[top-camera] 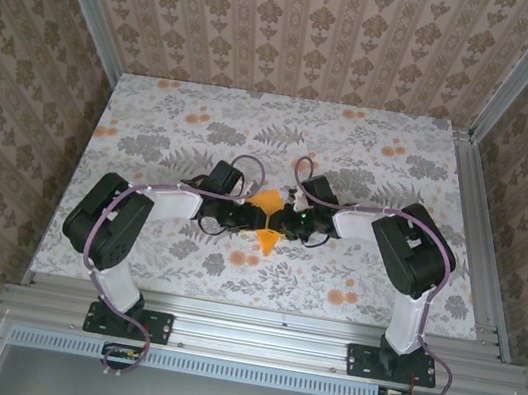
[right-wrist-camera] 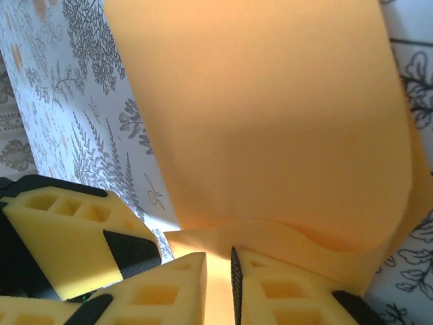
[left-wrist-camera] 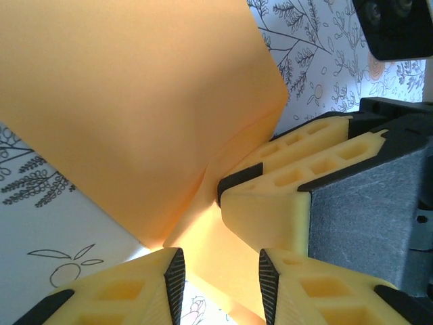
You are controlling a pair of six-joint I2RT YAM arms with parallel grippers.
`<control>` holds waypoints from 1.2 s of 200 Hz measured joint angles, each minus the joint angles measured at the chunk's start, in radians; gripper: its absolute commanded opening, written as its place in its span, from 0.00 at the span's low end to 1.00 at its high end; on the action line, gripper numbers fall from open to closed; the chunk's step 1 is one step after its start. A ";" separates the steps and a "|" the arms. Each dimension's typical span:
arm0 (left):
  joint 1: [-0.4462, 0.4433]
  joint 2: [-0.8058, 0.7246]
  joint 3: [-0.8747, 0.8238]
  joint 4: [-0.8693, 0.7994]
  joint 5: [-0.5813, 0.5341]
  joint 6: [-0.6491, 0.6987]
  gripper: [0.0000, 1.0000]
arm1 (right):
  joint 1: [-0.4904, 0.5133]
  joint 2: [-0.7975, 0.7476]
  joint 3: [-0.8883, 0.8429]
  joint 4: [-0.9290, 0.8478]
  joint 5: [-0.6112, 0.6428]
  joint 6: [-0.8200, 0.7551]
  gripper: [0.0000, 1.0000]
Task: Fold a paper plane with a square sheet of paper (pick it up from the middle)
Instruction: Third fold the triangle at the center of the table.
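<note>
Gaping fingers (left-wrist-camera: 128, 294): the left gripper (left-wrist-camera: 220, 271) has its yellow foam pair parted, with the bright orange thin sheet of paper (left-wrist-camera: 135, 101) loose in the gap.
Right gripper (right-wrist-camera: 218, 267): fingers (right-wrist-camera: 284, 291) nearly together with a buckled paper edge between them. Can't tell if they bite.
Approach: left from 9 o'clock, right from 3 o'clock, tips nearly meeting.
Sheet: billows toward 12 o'clock, tip at 6 o'clock.
Table: grey-leaf floral tabletop (top-camera: 372, 155), sheet at its centre.

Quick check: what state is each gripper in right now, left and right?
Left gripper: open, jaws apart with the square sheet of paper between them.
Right gripper: jaws nearly together around the sheet's edge; whether it grips cannot be told.
</note>
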 measured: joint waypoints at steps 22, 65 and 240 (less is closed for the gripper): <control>0.000 0.002 0.000 0.000 -0.009 -0.002 0.39 | 0.000 0.000 -0.007 0.006 0.004 0.001 0.12; 0.000 0.006 0.000 -0.019 -0.049 -0.002 0.39 | 0.000 0.000 -0.011 0.005 0.005 0.002 0.10; -0.006 0.018 0.011 -0.012 -0.068 -0.021 0.40 | 0.000 0.000 -0.016 0.013 0.007 0.005 0.05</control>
